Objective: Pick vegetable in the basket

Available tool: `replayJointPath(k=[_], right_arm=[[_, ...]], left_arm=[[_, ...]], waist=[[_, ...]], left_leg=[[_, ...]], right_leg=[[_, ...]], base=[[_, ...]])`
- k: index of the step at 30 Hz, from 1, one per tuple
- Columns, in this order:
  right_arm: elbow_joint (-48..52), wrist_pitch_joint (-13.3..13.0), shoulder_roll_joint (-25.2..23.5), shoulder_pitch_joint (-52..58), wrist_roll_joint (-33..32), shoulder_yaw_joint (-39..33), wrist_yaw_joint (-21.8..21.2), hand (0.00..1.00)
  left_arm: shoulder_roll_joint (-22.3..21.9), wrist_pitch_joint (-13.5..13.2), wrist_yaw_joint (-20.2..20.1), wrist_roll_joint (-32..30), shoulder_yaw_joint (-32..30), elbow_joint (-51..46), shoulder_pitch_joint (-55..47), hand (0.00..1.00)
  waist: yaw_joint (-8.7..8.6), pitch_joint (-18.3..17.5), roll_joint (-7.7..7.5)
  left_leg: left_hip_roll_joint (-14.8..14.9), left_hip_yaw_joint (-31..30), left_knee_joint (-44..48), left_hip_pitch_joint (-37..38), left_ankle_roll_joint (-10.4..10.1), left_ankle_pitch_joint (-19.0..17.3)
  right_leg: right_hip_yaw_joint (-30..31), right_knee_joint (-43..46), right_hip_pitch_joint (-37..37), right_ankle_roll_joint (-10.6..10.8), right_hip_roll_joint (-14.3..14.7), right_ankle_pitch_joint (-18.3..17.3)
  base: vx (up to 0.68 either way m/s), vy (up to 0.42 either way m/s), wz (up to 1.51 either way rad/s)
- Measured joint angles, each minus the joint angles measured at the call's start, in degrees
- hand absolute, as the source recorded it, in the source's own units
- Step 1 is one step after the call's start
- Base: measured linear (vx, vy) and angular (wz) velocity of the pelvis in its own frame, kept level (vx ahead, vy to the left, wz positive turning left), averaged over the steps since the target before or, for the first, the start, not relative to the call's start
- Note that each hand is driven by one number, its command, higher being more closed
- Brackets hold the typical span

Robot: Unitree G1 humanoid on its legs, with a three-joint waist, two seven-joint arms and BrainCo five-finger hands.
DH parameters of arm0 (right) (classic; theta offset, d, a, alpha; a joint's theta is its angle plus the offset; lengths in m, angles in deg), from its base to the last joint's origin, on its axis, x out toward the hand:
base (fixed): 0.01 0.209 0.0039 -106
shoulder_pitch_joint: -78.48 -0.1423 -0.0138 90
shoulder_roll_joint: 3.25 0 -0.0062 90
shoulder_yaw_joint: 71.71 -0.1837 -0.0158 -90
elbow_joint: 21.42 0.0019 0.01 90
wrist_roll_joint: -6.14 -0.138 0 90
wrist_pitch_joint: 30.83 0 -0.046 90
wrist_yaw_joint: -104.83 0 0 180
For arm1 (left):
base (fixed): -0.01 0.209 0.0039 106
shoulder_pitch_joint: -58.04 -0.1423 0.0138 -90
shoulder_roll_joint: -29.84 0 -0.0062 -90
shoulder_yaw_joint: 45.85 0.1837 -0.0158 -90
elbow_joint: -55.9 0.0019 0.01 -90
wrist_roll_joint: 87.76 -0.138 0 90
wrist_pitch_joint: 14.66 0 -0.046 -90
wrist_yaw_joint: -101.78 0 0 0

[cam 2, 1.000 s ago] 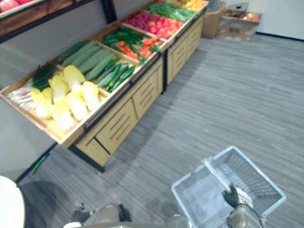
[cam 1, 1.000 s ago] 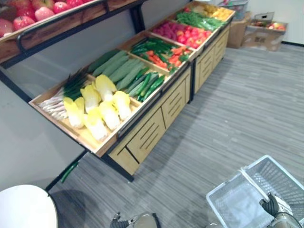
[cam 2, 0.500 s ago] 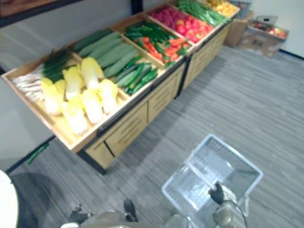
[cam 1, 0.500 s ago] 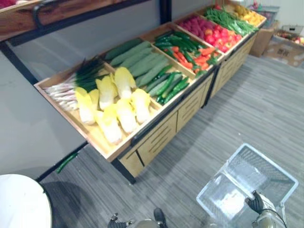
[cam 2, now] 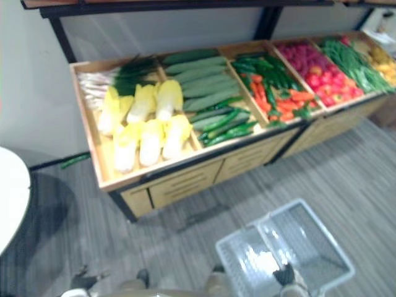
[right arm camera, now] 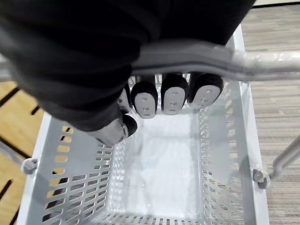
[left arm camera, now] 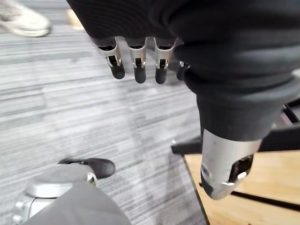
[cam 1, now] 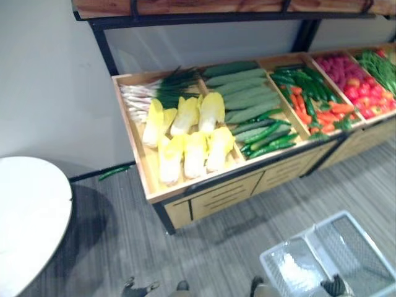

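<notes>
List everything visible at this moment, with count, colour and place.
basket: one, white mesh, empty, before the stand
cabbages: about six, yellow, leftmost bin
scallions: one bunch, white-green, behind the cabbages
long gourds: several, pale green, second bin, back
cucumbers: several, dark green, second bin, front
orange and green vegetables: pile, third bin
red produce: pile, fourth bin
wooden stand: one, tan, along the wall
loose vegetable: one, green, floor by the wall
round table: one, white, far left
shoe: one, light, a person's, on the floor
left robot hand: open, over the floor
right robot hand: curled round the basket's handle
</notes>
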Motion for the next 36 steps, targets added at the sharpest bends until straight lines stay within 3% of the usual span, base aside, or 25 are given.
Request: replayJointPath(k=[1,3,6,10,13,14,18,22,30,36], right_arm=[[-0.4,0.23,0.78,-0.15,-0.51,-1.31,0.02,1.0],[-1.4,0.25,1.33,-0.22,-0.5,-2.03,0.0,1.0],[-2.56,0.27,1.38,0.46,-0.5,-3.98,0.02,1.0],[-2.56,0.22,1.62,2.53,-0.53,-4.72,0.45,1.0],[-2.63,0.13,1.6,4.32,-0.55,-6.07,0.91,1.0],[-2.64,-0.01,1.6,4.81,-0.6,-6.34,1.36,1.0],[-2.71,-0.36,0.81,5.46,-0.8,-8.35,2.25,1.0],[-2.52,-0.5,0.64,5.94,-1.81,-8.34,2.85,1.0],[-2.44,-0.61,0.68,6.11,-1.64,-7.98,2.92,1.0],[-1.53,-0.62,1.64,6.33,-1.05,-5.57,2.96,1.0]], left_arm=[[-2.01,0.01,0.25,0.0,-1.67,0.55,-0.31,0.0],[-3.46,0.11,0.51,0.01,-5.67,1.71,-0.97,0.0],[-3.93,0.17,0.92,0.39,-10.26,1.48,-1.65,0.0],[-4.49,-0.02,3.74,2.25,-11.31,-1.89,-1.16,0.0],[-5.25,-0.28,8.86,1.87,-9.15,-15.07,-1.74,0.0],[-5.75,-1.44,10.92,-1.31,-5.73,-25.13,-3.55,0.0],[-7.52,-2.91,12.18,-5.33,-1.32,-40.1,-4.94,0.0],[-8.64,-3.33,13.66,-7.5,1.77,-47.72,-5.11,0.0],[-8.7,-3.36,16.56,-10.12,3.1,-52.54,-2.34,0.0],[-6.36,-3.29,18.45,-10.2,3.39,-47.23,4.66,0.0]], waist=[[-0.05,0.02,2.58],[0.02,-0.14,4.2],[-0.01,-0.43,4.29],[-0.24,-0.69,4.03],[-0.07,-0.86,4.42],[-0.13,-1.28,5.13],[-0.11,-1.7,5.84],[-0.3,-2.12,6.59],[-1.76,-2.58,7.21],[-2.63,-2.9,7.73]], left_leg=[[2.55,0.8,-1.55,0.22,-1.48,1.44],[4.81,2.66,-3.74,1.45,-2.57,3.48],[5.37,4.73,-3.8,2.85,-2.24,5.41],[3.23,4.44,-1.82,1.35,-1.48,6.81],[1.95,4.13,-2.98,0.71,-0.77,8.1],[2.02,3.95,-4.89,0.66,-0.72,8.08],[1.06,3.63,-5.94,0.04,0.72,7.25],[0.05,4.18,-6.02,-0.04,0.68,6.99],[0.71,6.17,-6.88,1.31,0.46,6.47],[1.19,9.19,-6.73,2.35,0.44,5.82]], right_leg=[[-1.55,-1.91,1.26,-0.96,2.47,0.5],[-2.38,-3.98,2.68,-2.19,5.18,0.76],[-2.67,-4.85,4.65,-3.17,6.08,0.2],[-4.45,-5.87,6.03,-3.19,4.38,0.18],[-6.64,-7.04,6.7,-3.1,3.25,0.22],[-8.2,-7.79,7.13,-3.02,3.43,0.18],[-8.88,-9.34,7.73,-2.54,3.15,1.29],[-8.28,-12.06,8.68,-2.27,2.59,2.77],[-5.45,-12.4,8.32,-2.39,3.52,3.05],[-2.26,-11.96,7.29,-2.49,3.92,3.48]], base=[[0.15,-0.225,0.31],[0.16,-0.262,0.11],[0.07,-0.123,0.03],[-0.01,-0.024,0.26],[-0.11,0.035,0.48],[-0.1,0.038,0.45],[-0.1,0.056,0.28],[-0.06,0.046,-0.01],[0.04,-0.012,-0.12],[0.11,-0.012,-0.29]])
